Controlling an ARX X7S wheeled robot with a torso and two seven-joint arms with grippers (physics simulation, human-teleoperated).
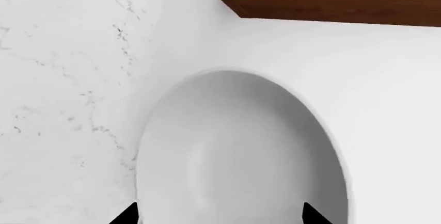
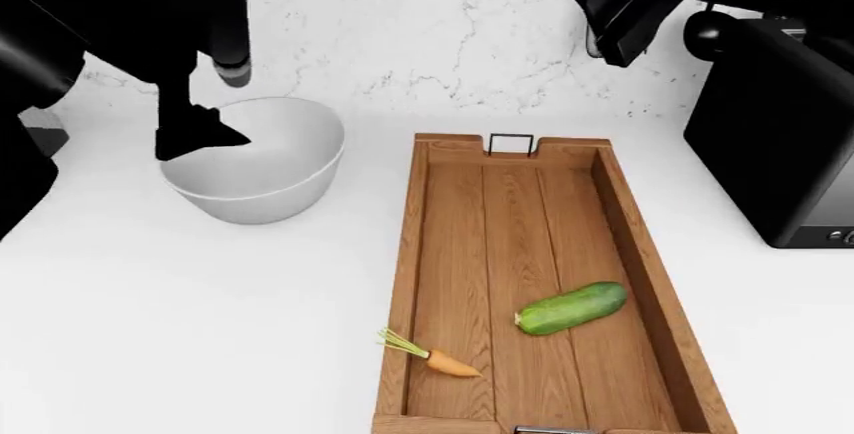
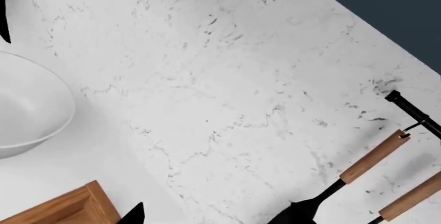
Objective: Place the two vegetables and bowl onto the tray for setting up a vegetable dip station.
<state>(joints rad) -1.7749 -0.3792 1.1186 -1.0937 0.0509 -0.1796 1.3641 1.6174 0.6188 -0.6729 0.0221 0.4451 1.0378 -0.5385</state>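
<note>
Left gripper (image 2: 200, 139) spread astride my bowl (image 2: 254, 159) rim, nothing pinched. Risk: smooth rim slips, bowl tips short of tray (image 2: 416, 244) beside it.

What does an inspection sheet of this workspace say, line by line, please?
Surface: plain white counter.
Job's things: cucumber and carrot lie apart in the tray; bowl stands upright on the counter, left of the tray.
Clutter: nothing seen on the counter.
Grippers: left pincer over the bowl's far-left rim, open, tips straddling the bowl in the left wrist view; right pincer raised above the tray's far end, grip unclear.
Cables: nothing seen.
Surroundings: marble wall; black appliance at the right; wood-handled utensils hang on the wall.
</note>
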